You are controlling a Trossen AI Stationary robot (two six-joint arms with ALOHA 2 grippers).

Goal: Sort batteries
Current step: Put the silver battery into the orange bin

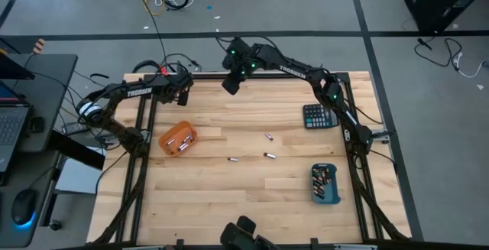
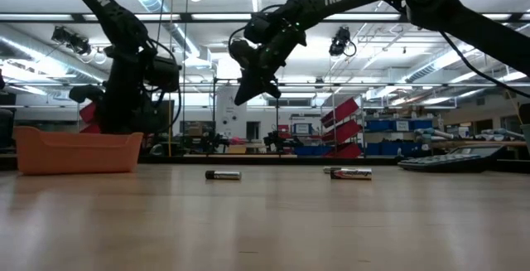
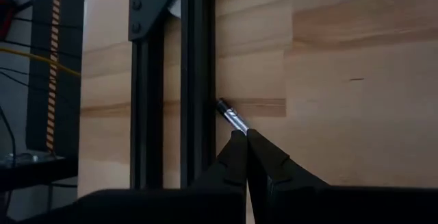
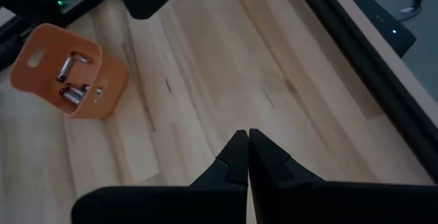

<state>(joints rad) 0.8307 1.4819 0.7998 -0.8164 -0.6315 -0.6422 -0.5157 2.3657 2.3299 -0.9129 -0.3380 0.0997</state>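
Observation:
My left gripper (image 1: 183,94) (image 3: 245,137) hangs over the table's far left corner, shut on one slim silvery battery (image 3: 231,115). My right gripper (image 1: 229,86) (image 4: 246,136) (image 2: 240,97) is raised above the far edge near the middle, shut and empty. Three loose batteries lie flat on the wood in mid-table: one (image 1: 269,136), another (image 1: 270,155) and a third (image 1: 233,160); all three show in the low view (image 2: 222,175) (image 2: 349,172). The orange tray (image 1: 177,138) (image 4: 72,80) and the blue tray (image 1: 325,183) each hold batteries. My left gripper pinches the battery between its two fingertips (image 3: 236,148) by one end (image 3: 239,126). The rest of the cell sticks out past the tips along the fingers' line, its dark free end (image 3: 222,104) held above the wood beside the black frame rail.
A black calculator (image 1: 318,116) lies near the right edge. Black frame rails (image 3: 195,80) run along the table's left and far sides. Bare wood lies between the two trays and toward the near edge. A desk with a laptop (image 1: 11,120) stands left of the table.

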